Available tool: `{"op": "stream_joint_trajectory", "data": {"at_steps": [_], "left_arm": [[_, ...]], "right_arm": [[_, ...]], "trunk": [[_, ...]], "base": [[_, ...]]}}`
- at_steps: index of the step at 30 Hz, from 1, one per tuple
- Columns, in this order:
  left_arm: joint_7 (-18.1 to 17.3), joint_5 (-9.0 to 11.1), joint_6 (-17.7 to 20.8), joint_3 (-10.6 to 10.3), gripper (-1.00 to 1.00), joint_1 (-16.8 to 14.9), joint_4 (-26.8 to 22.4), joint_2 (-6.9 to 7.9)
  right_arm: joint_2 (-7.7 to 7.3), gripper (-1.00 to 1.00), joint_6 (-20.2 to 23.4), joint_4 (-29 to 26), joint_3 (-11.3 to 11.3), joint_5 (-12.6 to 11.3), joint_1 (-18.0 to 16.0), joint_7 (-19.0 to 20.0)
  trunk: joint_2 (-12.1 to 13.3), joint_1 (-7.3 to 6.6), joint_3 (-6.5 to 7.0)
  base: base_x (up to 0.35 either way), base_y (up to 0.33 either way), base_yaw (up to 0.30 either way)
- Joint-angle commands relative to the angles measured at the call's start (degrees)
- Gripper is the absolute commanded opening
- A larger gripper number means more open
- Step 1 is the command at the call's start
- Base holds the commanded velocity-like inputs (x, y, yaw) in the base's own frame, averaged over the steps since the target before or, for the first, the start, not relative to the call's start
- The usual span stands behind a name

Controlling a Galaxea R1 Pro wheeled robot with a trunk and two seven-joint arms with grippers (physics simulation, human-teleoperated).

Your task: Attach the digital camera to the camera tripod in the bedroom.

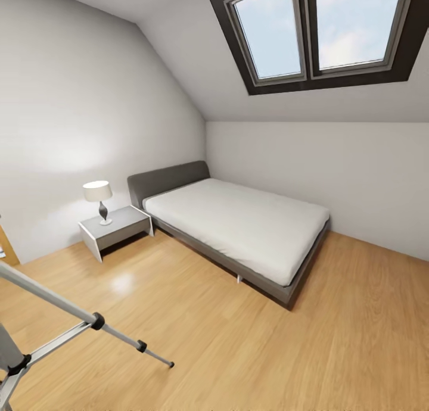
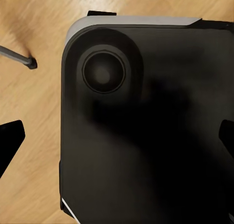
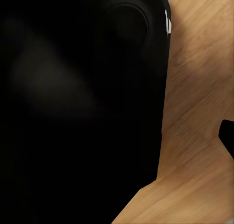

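Thin silver legs of the camera tripod (image 1: 70, 308) reach in from the lower left corner of the head view, with black joints and a black foot resting on the wood floor. One tripod foot (image 2: 30, 63) also shows in the left wrist view. The digital camera is out of view. My left gripper (image 2: 117, 141) hangs open over my own black base (image 2: 146, 175), its fingertips (image 2: 10, 143) far apart with nothing between them. My right gripper (image 3: 117, 136) looks open too. One of its fingertips (image 3: 227, 135) shows against the floor, and the other is lost against the black base (image 3: 73, 87).
This is the bedroom. A low grey bed (image 1: 238, 226) with a white mattress stands against the far wall. A nightstand (image 1: 116, 226) with a lamp (image 1: 98, 198) is to its left, and a skylight (image 1: 322, 30) sits in the sloped ceiling. Light wood floor (image 1: 250, 351) spreads between me and the bed.
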Motion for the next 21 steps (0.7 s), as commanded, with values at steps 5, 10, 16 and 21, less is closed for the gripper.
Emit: {"op": "stream_joint_trajectory", "data": {"at_steps": [5, 10, 16, 21], "left_arm": [[0.0, 0.4, -0.1, 0.0, 1.0, 0.0, 0.0, -0.01], [0.0, 0.4, -0.1, 0.0, 1.0, 0.0, 0.0, -0.01], [0.0, 0.4, -0.1, 0.0, 1.0, 0.0, 0.0, -0.01], [0.1, 0.4, -0.1, 0.0, 1.0, 0.0, 0.0, -0.01]], "right_arm": [[-0.01, 1.0, 0.0, 0.0, 0.0, 0.0, 0.0, 0.0], [-0.01, 1.0, 0.0, 0.0, 0.0, 0.0, 0.0, 0.0], [-0.01, 1.0, 0.0, 0.0, 0.0, 0.0, 0.0, 0.0], [-0.04, 1.0, 0.0, 0.0, 0.0, 0.0, 0.0, 0.0]], "trunk": [[0.0, -0.01, -0.04], [0.0, -0.01, -0.04], [0.0, -0.01, -0.04], [0.0, -0.01, -0.04]], "base": [[-0.026, 0.0, 0.0], [-0.006, 0.0, 0.0], [-0.001, 0.0, 0.0], [-0.005, 0.0, 0.0]]}}
